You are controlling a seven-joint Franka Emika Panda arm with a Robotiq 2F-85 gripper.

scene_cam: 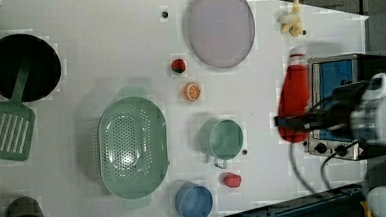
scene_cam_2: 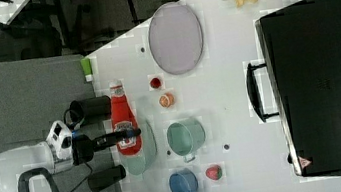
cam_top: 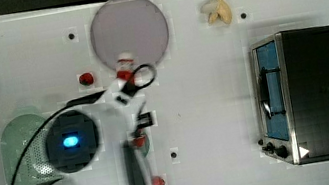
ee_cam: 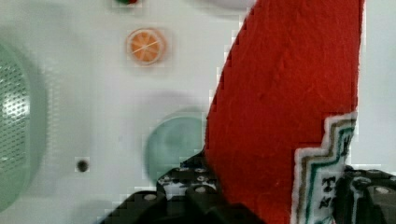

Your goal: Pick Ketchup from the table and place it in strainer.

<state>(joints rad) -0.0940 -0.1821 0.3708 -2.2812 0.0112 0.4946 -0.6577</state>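
Between the tool's (scene_cam_2: 124, 134) fingers, the Ketchup (scene_cam_2: 124, 125).

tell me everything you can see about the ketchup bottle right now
The Ketchup is a red bottle tapering to a white cap, with a pale label band low on its body; it looks like soft fabric. The gripper is shut on it at the label, holding it lifted off the table. In the right view it hangs in front of the strainer. In the wrist view its red body and label edge sit between the dark fingers.
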